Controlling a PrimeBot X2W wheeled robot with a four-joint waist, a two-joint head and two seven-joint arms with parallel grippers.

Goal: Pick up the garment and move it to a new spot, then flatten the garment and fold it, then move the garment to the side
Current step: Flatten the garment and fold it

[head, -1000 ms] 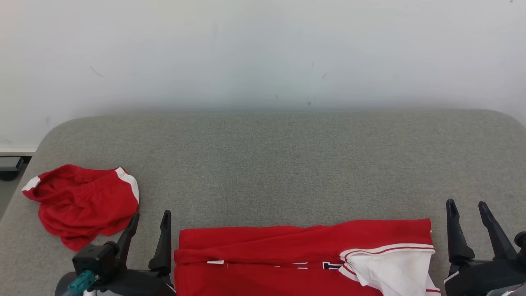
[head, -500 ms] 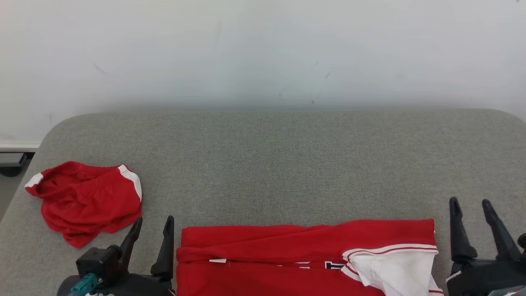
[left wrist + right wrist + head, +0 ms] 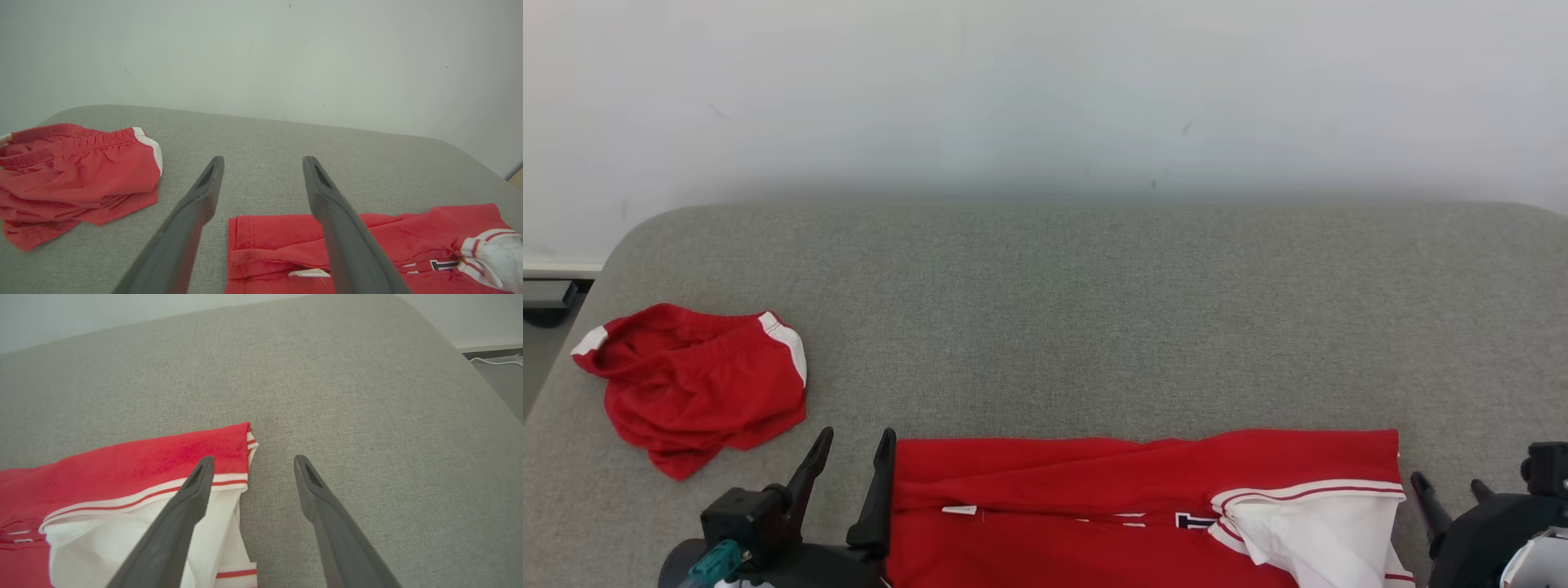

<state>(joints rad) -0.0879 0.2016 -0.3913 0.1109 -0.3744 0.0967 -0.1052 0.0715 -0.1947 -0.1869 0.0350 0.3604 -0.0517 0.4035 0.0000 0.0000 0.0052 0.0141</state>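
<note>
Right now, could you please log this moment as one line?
left gripper open | right gripper open | red jersey unheld | red shorts crumpled aside

— What lies on the grey cushion (image 3: 1094,327)?
— A red shirt (image 3: 1094,482), folded flat at the near edge, and crumpled red shorts (image 3: 694,384) with white trim, well apart at the left.

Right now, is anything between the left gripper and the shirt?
Nothing visible. The open left gripper is right at the left edge of the shirt; the shorts lie farther left, off that path.
</note>
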